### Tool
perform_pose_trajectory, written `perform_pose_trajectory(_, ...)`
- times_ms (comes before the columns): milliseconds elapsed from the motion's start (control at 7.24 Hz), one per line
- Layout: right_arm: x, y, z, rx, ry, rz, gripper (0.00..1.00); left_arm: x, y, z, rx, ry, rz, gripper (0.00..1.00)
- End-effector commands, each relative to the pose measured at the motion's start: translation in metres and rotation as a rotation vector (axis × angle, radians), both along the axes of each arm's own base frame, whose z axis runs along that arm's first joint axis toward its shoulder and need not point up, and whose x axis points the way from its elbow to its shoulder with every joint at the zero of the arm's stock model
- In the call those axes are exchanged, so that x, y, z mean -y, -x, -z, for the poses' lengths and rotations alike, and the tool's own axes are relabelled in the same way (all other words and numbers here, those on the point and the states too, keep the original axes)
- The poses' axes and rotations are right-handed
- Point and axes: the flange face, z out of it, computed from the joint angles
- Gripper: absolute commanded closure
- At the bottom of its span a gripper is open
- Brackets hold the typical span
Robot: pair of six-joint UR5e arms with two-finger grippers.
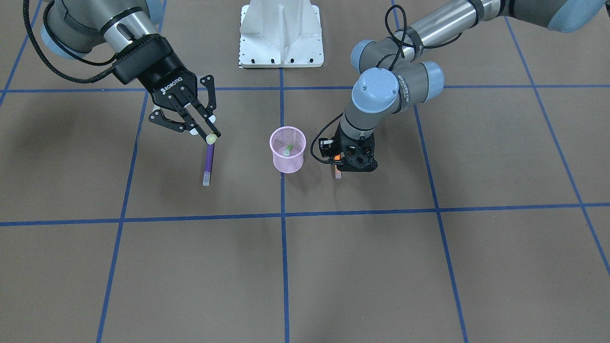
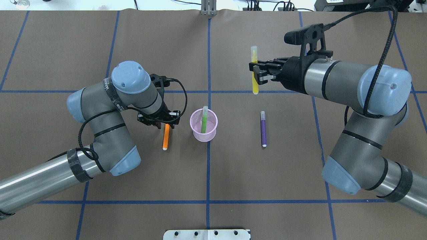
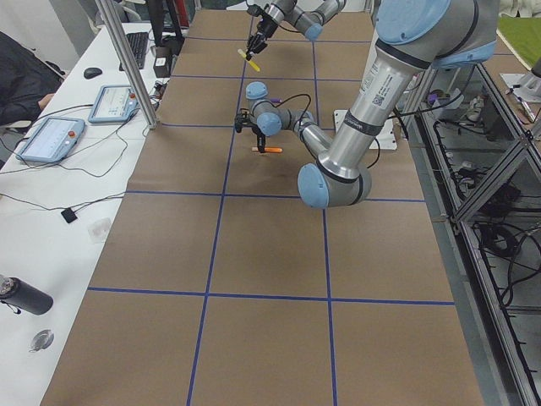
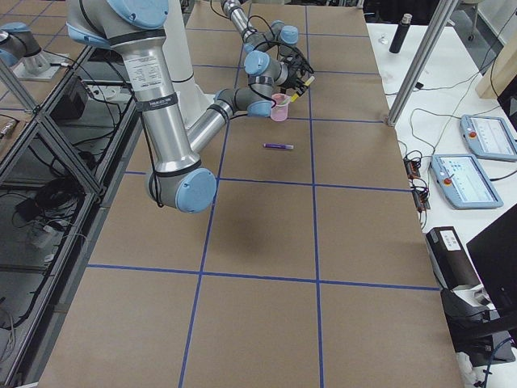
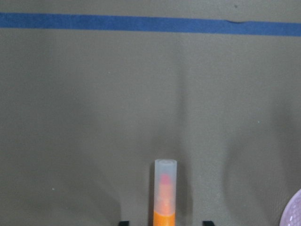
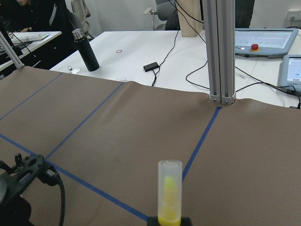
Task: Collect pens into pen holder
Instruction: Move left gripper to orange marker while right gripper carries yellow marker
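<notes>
The right gripper [image 2: 256,71], clamped on the yellow pen [image 2: 255,86], must carry it over the pen holder [image 2: 203,136] next. The left gripper [image 2: 162,124], fingers apart, sits around the orange pen [image 2: 165,138] beside the pen holder.

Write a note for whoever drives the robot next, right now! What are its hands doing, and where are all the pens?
Left gripper: open and low over the orange pen, with a finger on either side of its end, not closed on it. That pen lies on the table beside the pen holder.
Right gripper: shut on the yellow pen, held up above the table, away from the pen holder.
Done: the green pen stands in the pen holder.
Left to do: drop in the yellow pen, grasp and bring the orange pen, then fetch the purple pen, which lies flat on the right arm's side.
</notes>
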Motion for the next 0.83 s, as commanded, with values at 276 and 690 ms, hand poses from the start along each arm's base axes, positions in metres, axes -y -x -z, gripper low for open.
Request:
perform_pose_trajectory(276, 0.0, 0.0006, -0.0004, -0.001, 0.001, 0.001, 1.0, 0.0, -0.0037, -0.0017, 0.007, 0.003, -0.002, 0.53)
perform_pose_trajectory(690, 0.0009, 0.0003, -0.0018, -0.003, 0.003, 0.0, 1.0, -0.003, -0.007, -0.0013, 0.007, 0.004, -0.007, 0.62)
